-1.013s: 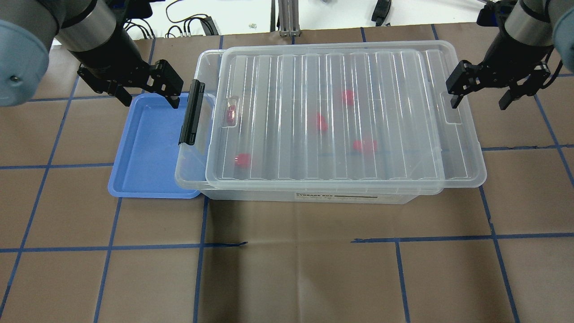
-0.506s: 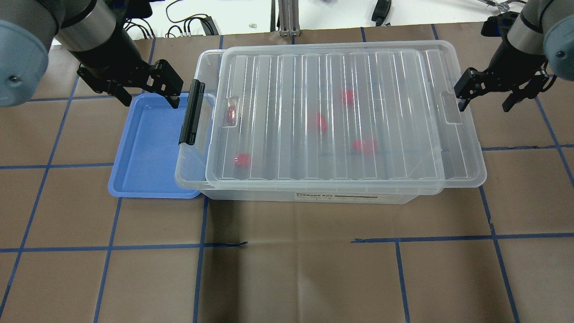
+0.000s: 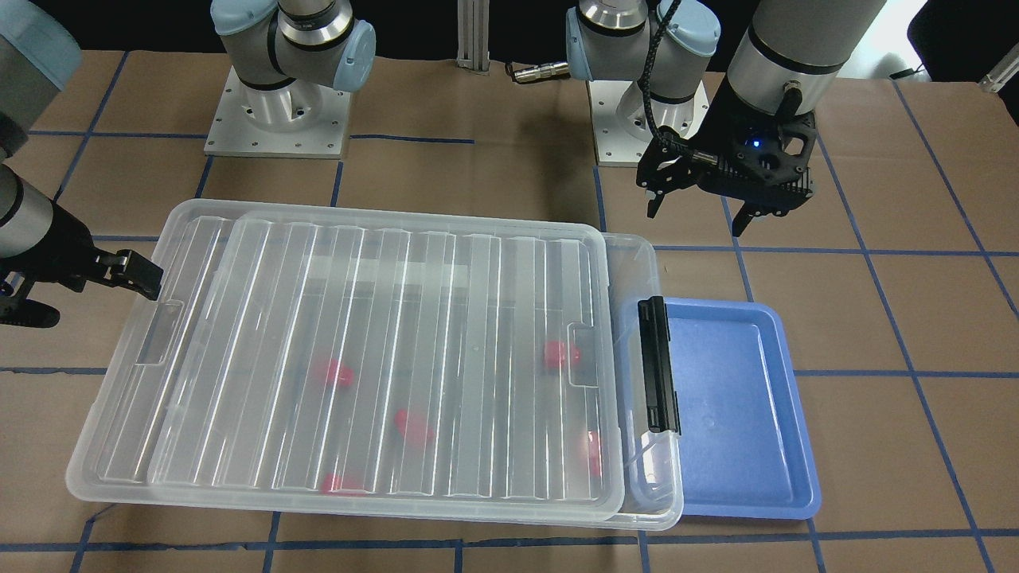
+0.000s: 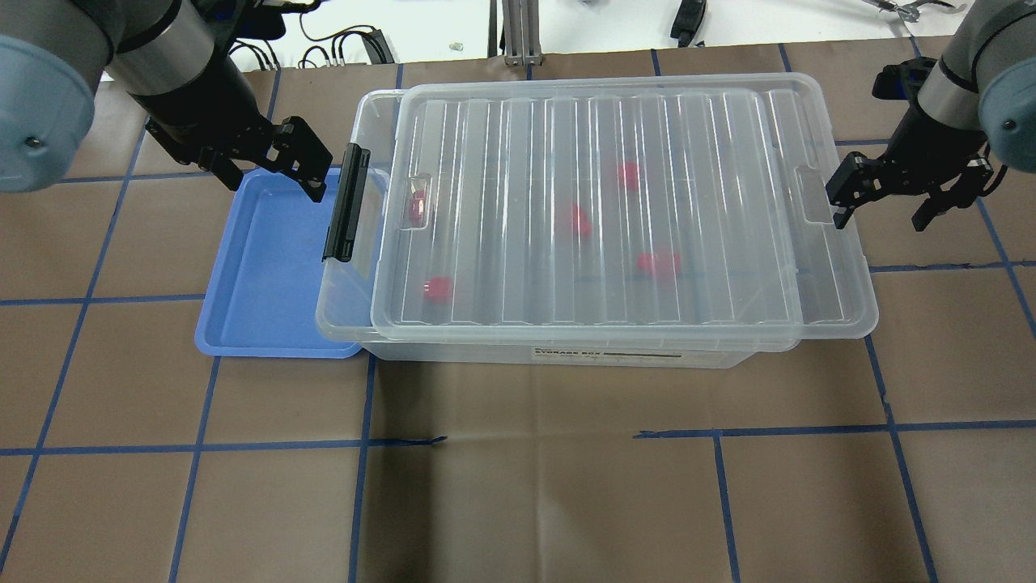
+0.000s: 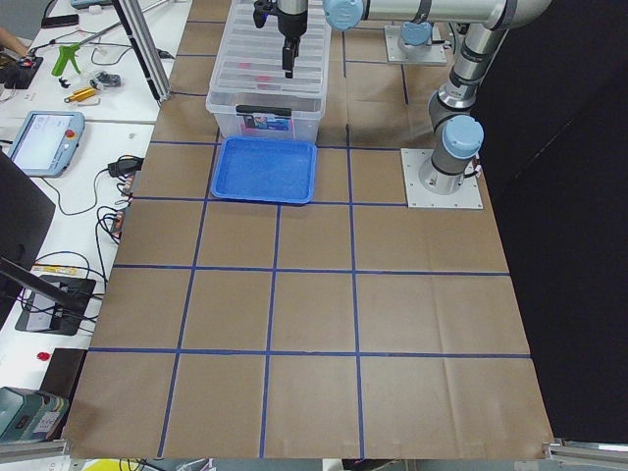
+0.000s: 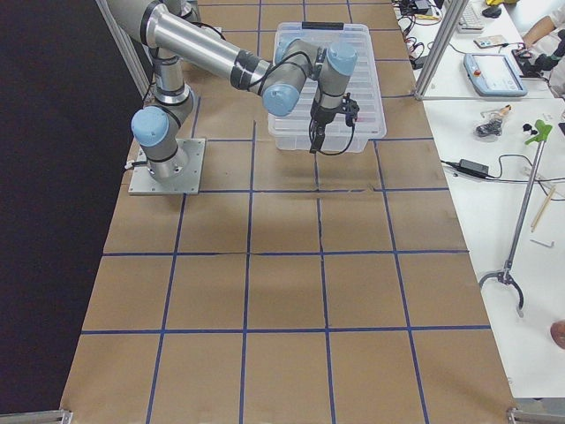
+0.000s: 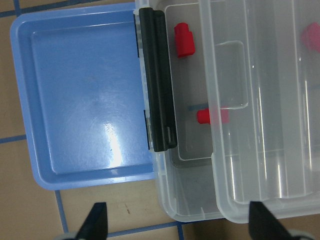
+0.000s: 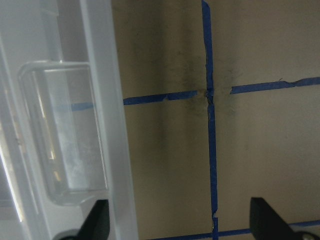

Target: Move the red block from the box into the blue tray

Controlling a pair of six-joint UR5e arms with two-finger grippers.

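Several red blocks (image 4: 579, 220) lie inside the clear box (image 4: 566, 355) under its ribbed lid (image 4: 728, 162). The lid sits shifted right, baring a strip by the black latch (image 4: 346, 202). Two blocks (image 7: 184, 40) show there in the left wrist view. The blue tray (image 4: 259, 275) lies empty against the box's left end. My left gripper (image 4: 271, 174) is open and empty above the tray's far edge, beside the latch. My right gripper (image 4: 882, 214) is open and empty just off the box's right end, near the lid's handle tab (image 8: 65, 135).
Brown table paper with blue tape grid lines (image 4: 202, 444). The two arm bases (image 3: 279, 111) stand behind the box. Cables and an aluminium post (image 4: 518, 32) lie past the table's far edge.
My right gripper has come down and moved nearer along the box's right end. My left gripper has only shifted slightly. The box, lid and blocks have not moved.
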